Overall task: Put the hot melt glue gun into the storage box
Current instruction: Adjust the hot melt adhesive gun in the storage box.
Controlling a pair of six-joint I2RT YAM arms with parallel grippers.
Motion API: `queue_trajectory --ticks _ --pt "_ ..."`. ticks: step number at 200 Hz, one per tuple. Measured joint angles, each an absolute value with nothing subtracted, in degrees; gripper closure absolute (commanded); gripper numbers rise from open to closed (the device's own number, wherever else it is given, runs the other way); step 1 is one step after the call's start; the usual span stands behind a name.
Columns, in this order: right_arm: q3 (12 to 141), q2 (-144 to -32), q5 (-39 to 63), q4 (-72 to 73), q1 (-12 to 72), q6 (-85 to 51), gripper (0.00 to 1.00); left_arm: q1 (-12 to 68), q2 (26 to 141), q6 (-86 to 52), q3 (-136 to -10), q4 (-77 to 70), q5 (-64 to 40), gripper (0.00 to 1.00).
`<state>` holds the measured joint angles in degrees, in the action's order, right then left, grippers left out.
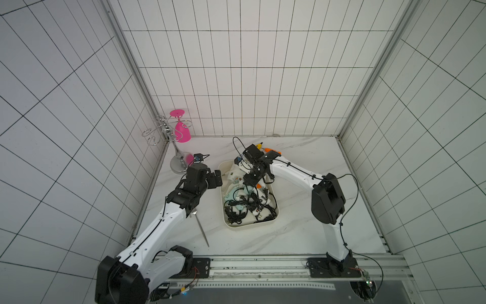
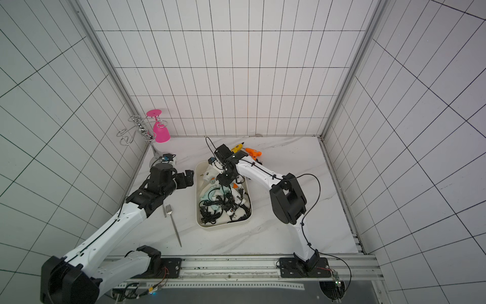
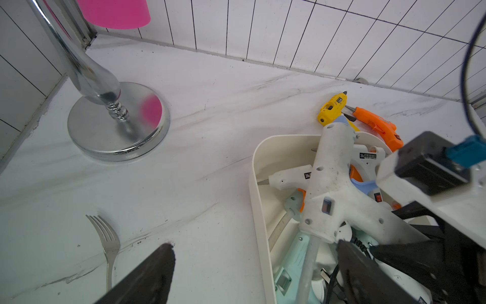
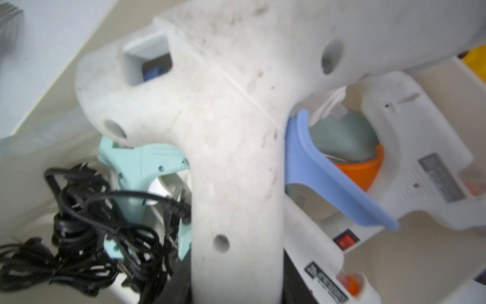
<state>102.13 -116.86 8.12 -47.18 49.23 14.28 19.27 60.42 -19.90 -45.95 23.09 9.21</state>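
Currently, left gripper [image 1: 217, 178]: spread wide, frame-left of storage box [image 1: 244, 227]
right gripper [image 1: 251, 181]: clamps white glue gun [image 4: 231, 131] handle, mid-frame over box

The white, grey-veined table [image 1: 302, 231] is carrying the storage box [image 1: 249, 226] near its middle. A fork [image 2: 174, 226] is lying on the table to the box's left, apart from it. A chrome stand [image 3: 86, 131] is standing in the far left corner. A yellow glue gun [image 2: 236, 148] and an orange glue gun [image 2: 253, 152] are lying side by side just beyond the box's far end.

Twin overhead views, two wrist close-ups
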Motion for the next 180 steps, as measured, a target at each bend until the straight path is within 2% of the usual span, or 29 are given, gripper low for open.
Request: queue_trajectory --ticks 45,86,97,110,143,156,180 --pt "94.3 -105.8 8.7 -47.7 51.6 24.2 0.75 19.2 60.2 -19.9 -46.0 23.2 9.0 0.03" --pt "88.4 -107.2 8.2 -48.3 55.0 28.0 0.71 19.1 60.4 -20.0 -46.0 23.1 8.1 0.03" --pt "88.1 -109.1 7.6 -48.3 55.6 28.1 0.64 19.1 60.6 -20.1 -46.0 23.1 7.6 0.03" --pt "88.1 -111.2 7.2 -47.9 56.0 27.9 0.48 19.1 61.0 -20.1 -46.0 23.0 6.8 0.03" --pt "88.1 -111.5 5.1 -46.7 55.7 26.0 0.27 19.1 61.5 -20.0 -46.0 23.0 4.7 0.03" --pt "88.1 -110.3 5.8 -45.6 55.0 24.7 0.22 19.1 61.5 -19.9 -46.0 23.0 4.3 0.03" --pt "88.4 -105.9 8.6 -44.0 52.1 21.6 0.19 19.1 61.5 -19.8 -46.0 22.9 3.2 0.03"
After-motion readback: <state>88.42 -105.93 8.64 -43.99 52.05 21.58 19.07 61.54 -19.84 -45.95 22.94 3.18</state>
